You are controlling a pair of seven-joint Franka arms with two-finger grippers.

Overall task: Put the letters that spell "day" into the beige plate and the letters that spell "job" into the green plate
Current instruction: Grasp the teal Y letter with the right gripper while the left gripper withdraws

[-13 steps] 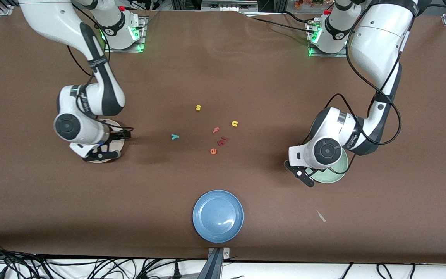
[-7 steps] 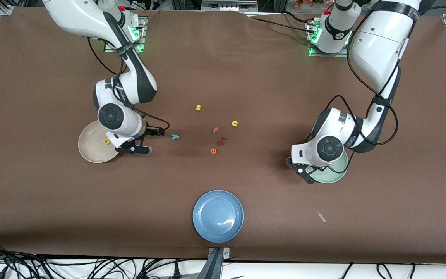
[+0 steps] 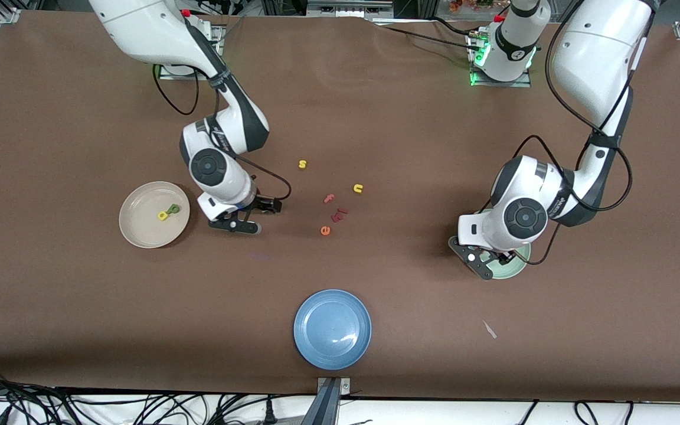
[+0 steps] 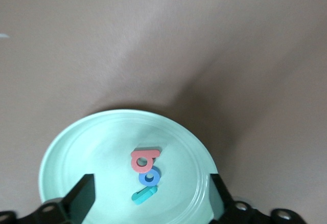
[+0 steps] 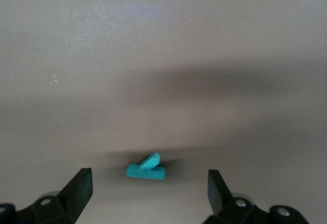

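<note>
**Mint-green plate holds b, o and j; teal y lies under the right gripper**

Salmon b, blue o and teal j lie touching in the green plate, the left gripper above them with jaws wide. Yellow d and green a sit in the beige plate. Over the teal y on the brown worktop, the right gripper hangs spread wide. Loose letters read s, u, f, e, with a maroon one beside the f and e.
</note>
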